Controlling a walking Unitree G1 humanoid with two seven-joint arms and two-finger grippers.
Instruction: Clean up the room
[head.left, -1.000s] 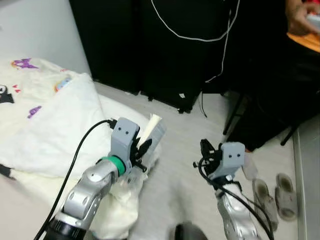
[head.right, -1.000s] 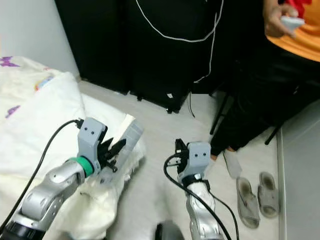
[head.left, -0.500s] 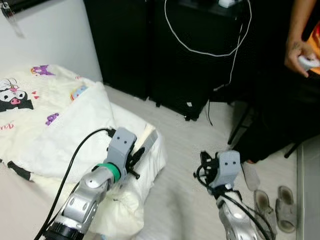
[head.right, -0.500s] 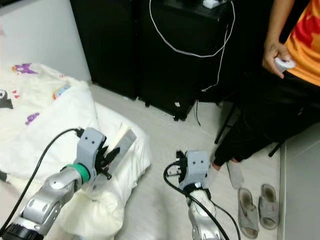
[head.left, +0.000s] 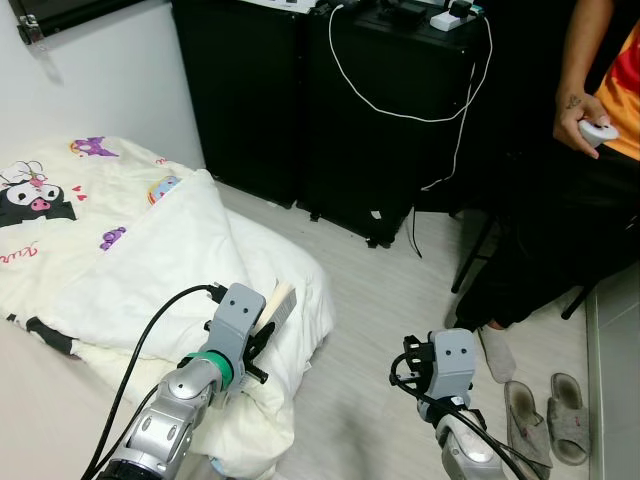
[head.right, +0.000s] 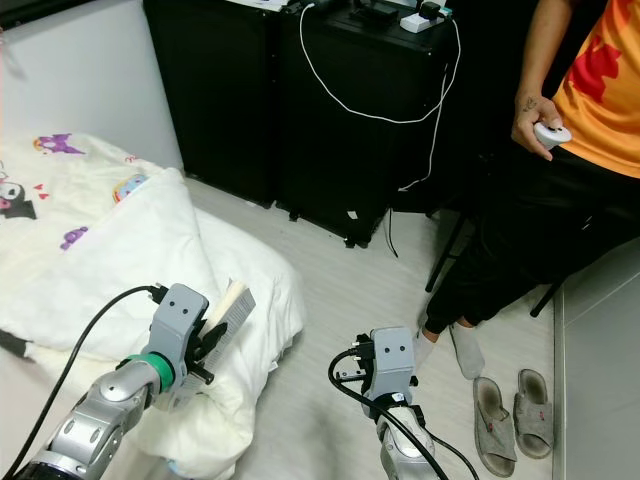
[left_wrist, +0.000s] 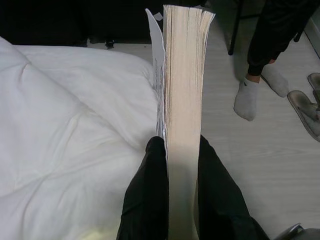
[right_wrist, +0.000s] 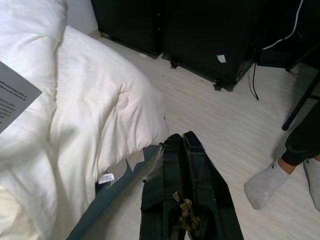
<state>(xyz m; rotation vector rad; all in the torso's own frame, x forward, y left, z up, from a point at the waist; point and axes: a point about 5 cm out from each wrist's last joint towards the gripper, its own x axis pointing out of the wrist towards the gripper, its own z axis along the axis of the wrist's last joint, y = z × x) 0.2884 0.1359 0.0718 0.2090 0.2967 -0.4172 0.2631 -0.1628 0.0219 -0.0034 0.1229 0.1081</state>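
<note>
Left claw (left_wrist: 182, 165) still clamps book (left_wrist: 184, 75); duvet (head.left: 200, 260) apparently unmoved.

Pale wood-look floor (head.left: 370, 300) – white duvet (head.left: 150, 270) heaped on bed, grey slippers (head.left: 550, 420) opposite

Right hand (right_wrist: 182, 142), fingers pressed together, perhaps debris on them, above bare floor.

Thick cream-paged book (left_wrist: 183, 105): one
White quilted duvet (head.left: 150, 270): one
Grey slippers (head.left: 546, 415): two
Tall black cabinets (head.left: 330, 100): two
White cable (head.left: 400, 100): one
Seated person (head.right: 560, 180): one
</note>
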